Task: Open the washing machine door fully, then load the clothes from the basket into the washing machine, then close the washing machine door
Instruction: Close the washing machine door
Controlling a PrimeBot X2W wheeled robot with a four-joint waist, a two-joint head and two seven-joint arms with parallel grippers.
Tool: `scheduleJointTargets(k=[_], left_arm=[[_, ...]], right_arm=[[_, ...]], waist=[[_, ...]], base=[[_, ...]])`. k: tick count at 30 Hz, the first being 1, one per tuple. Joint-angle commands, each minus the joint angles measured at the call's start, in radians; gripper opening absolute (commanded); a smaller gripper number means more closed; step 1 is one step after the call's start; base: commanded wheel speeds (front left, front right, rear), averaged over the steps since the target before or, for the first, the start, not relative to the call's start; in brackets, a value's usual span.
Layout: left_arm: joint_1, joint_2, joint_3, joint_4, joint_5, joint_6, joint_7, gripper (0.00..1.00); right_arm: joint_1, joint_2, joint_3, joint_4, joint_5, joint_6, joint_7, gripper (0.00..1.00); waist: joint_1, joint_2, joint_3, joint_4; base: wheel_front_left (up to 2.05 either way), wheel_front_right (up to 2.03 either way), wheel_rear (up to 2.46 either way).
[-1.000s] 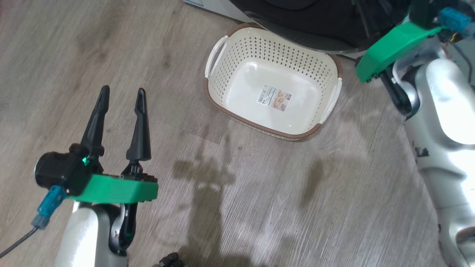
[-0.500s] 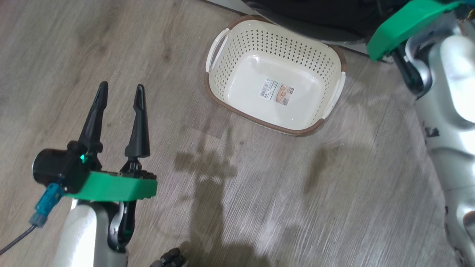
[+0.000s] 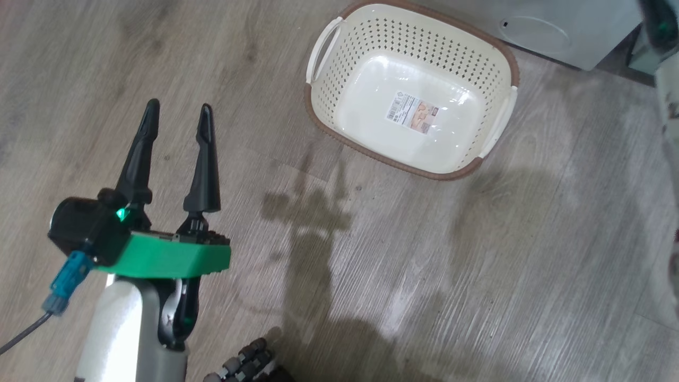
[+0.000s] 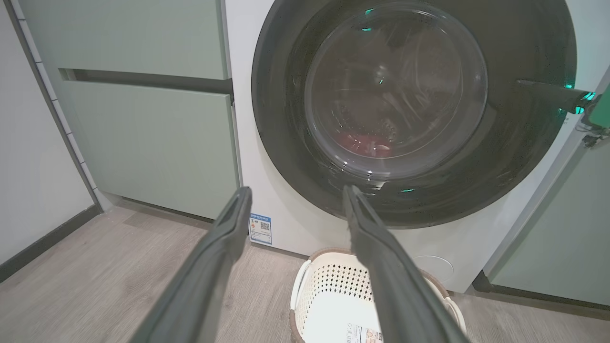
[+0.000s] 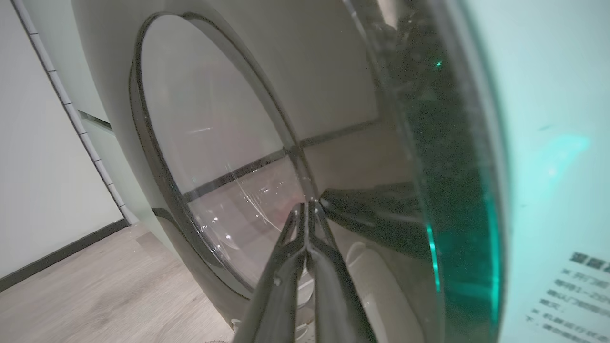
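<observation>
The washing machine (image 4: 281,224) stands white ahead, and its service flap is in the head view (image 3: 536,29). The washing machine door (image 4: 281,119) lies flush against the front. Through its glass, red clothes (image 4: 362,140) lie in the drum. The cream basket (image 3: 345,63) sits on the floor before the machine with just a label sticker on its floor. My left gripper (image 3: 179,114) hangs open over bare floor, left of the basket. My right gripper (image 5: 306,206) is shut, with its tips against the door's glossy black rim (image 5: 333,85) on the right side (image 4: 543,90).
Pale green cabinets (image 4: 152,133) flank the machine on the left and another panel (image 4: 562,238) on the right. A white wall with dark skirting (image 4: 28,143) closes the far left. Wood-look floor (image 3: 424,265) spreads around the basket.
The head camera has shifted. The black door that hung over the basket's far rim has gone from that view, leaving the white front there. My right arm has gone to the edge.
</observation>
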Motion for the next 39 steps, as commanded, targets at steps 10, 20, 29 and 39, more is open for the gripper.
scheduleJointTargets(k=[10, 20, 29, 39], left_arm=[[-0.035, 0.012, 0.017, -0.027, -0.018, 0.013, -0.005, 1.0], [-0.024, 0.012, 0.012, -0.008, -0.005, 0.01, -0.005, 1.0], [0.032, 0.012, 0.033, 0.032, 0.045, -0.018, -0.005, 1.0], [0.09, 0.02, 0.048, 0.069, 0.079, -0.046, -0.005, 1.0]], right_arm=[[-0.14, -0.01, -0.052, 0.11, -0.048, 0.0, -0.042, 0.0], [-0.129, 0.032, 0.002, 0.205, -0.04, 0.0, -0.1, 0.0], [0.076, 0.084, 0.108, 0.161, 0.106, 0.0, -0.166, 1.0], [0.356, 0.086, 0.11, -0.058, 0.166, 0.0, -0.19, 1.0]], waist=[[-0.0001, 0.0, 0.011, 0.014], [-0.0001, 0.0, -0.035, 0.002], [-0.0001, 0.0, -0.166, -0.067], [-0.0001, 0.0, -0.276, -0.173]], base=[[0.0, 0.0, 0.0], [0.0, 0.0, 0.0], [0.0, 0.0, 0.0], [0.0, 0.0, 0.0]])
